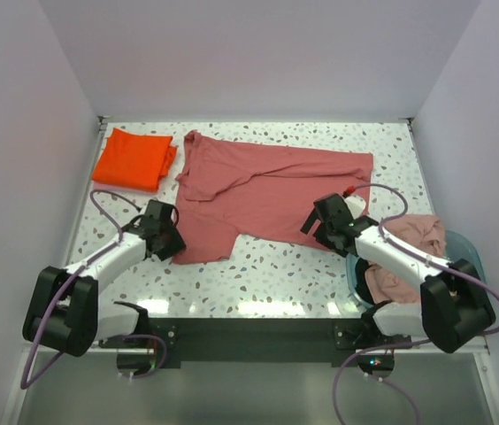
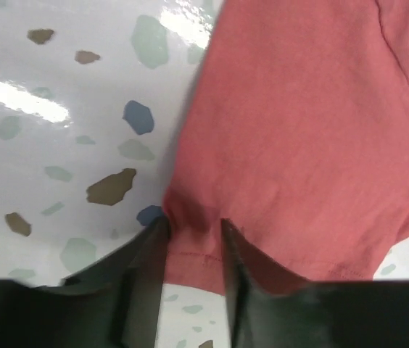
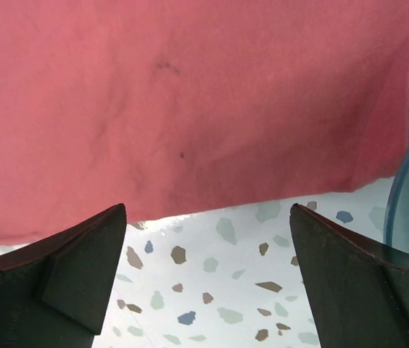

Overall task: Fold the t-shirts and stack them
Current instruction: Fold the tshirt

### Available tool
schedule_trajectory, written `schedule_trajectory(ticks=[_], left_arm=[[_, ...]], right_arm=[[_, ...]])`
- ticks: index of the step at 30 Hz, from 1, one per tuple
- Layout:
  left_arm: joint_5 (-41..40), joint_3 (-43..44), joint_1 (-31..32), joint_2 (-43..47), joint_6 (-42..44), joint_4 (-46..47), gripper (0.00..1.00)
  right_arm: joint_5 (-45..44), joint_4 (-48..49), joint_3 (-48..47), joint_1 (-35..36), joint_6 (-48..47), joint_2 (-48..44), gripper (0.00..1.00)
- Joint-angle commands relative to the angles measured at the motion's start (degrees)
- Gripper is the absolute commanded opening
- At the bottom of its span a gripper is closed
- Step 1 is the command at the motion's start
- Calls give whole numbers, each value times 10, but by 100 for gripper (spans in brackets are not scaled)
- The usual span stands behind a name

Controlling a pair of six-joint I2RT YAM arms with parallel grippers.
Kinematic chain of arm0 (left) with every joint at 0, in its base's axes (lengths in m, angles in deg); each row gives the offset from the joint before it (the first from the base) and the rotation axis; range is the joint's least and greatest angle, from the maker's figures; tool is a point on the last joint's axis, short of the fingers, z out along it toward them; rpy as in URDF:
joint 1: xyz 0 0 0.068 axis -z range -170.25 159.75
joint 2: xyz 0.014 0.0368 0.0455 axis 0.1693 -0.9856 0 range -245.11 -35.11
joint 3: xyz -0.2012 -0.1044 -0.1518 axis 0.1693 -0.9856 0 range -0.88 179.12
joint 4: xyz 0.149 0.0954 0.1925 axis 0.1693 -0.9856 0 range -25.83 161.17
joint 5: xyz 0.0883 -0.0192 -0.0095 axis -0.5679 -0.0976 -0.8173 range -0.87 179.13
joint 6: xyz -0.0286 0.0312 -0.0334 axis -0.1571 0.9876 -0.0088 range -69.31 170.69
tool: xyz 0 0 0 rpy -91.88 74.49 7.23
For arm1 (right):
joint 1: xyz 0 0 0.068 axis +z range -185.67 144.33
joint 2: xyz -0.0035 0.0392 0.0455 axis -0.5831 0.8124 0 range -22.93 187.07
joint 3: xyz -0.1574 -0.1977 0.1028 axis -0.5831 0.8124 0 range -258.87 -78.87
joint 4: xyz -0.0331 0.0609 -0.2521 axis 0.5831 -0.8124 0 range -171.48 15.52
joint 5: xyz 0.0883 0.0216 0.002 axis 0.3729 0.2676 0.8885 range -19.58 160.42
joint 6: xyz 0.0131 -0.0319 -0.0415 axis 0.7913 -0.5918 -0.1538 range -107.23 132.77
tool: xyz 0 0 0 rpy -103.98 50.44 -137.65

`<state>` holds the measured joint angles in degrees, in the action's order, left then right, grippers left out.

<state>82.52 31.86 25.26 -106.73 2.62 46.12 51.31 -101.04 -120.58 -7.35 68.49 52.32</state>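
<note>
At the lower left corner of the pink shirt (image 1: 267,190), the left gripper (image 2: 193,228) is closing its partly open jaws around a small bunch of hem, just where the cloth is meeting the bare table (image 1: 276,274). The shirt is lying spread across the middle of the top view, mostly flat, with some wrinkles near the collar at the upper left. The right gripper (image 3: 208,210) is standing with its jaws wide apart and nothing between them, at the lower right edge of the same shirt; whether it is touching the cloth, the pictures are not showing. An orange shirt (image 1: 134,159) is lying folded in the upper left corner, near the pink one. A pile (image 1: 409,235) of pink and beige cloth is sitting crumpled in the basin (image 1: 464,241) at the right.

The cloth is looking thin, soft and light, so it is probably going to sag and fold wherever nothing is supporting it, and it may slide on the smooth table when pulled. One pinched corner alone is likely going to drag the rest unevenly. A good second hold seems to be the hem at the lower right corner, taken on the edge itself.
</note>
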Motion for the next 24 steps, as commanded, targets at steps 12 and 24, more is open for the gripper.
schedule_trajectory(ticks=[12,24], left_arm=[[20,-28,0,12,-4,54,0],[-5,-7,0,29,5,39,0]], right_arm=[[-159,-1,56,64,191,-24,99],[-182,43,60,66,261,58,96]])
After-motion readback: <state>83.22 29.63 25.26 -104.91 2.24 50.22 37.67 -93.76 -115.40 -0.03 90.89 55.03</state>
